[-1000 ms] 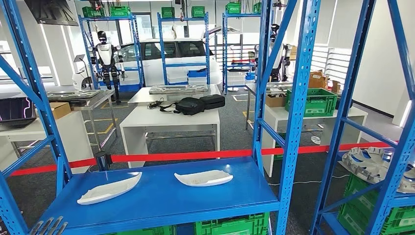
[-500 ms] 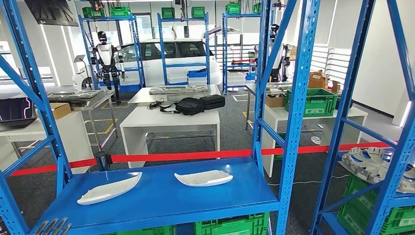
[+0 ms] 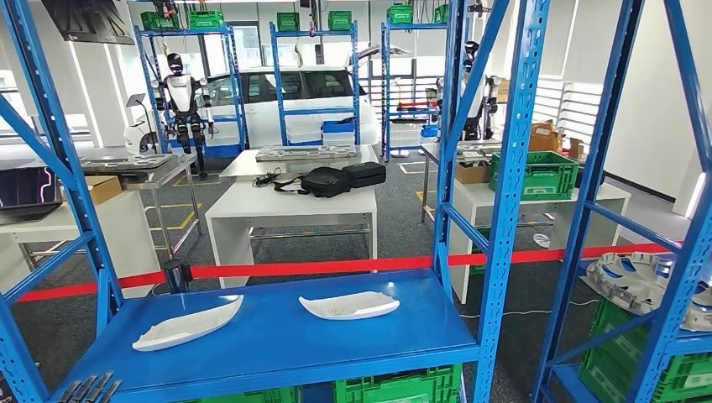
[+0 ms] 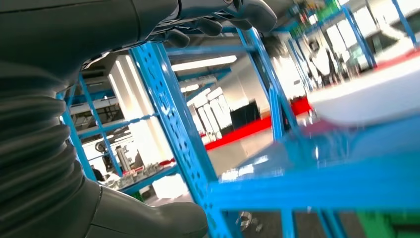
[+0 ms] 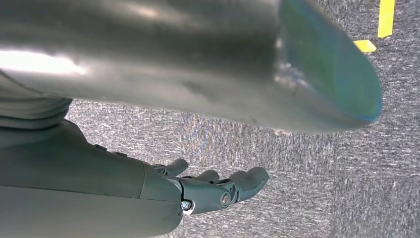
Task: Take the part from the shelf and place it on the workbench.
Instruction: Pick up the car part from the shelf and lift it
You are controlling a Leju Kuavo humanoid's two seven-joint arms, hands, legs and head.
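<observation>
left hand (image 3: 88, 389) empty, near left white part (image 3: 188, 322) on shelf (image 3: 277, 340).

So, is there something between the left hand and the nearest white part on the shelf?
Nothing visible blocks it. The left hand is at the front edge of the blue shelf, and only bare shelf surface lies between it and the left white part.

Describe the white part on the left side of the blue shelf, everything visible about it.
The left white part is a long, shallow, boat-shaped shell, pointed at both ends, matte white like moulded plastic or foam. It lies flat, hollow side up, on the blue shelf, angled with its far end toward the other white part, apart from it. Nothing else touches it; the left hand is short of it.
</observation>
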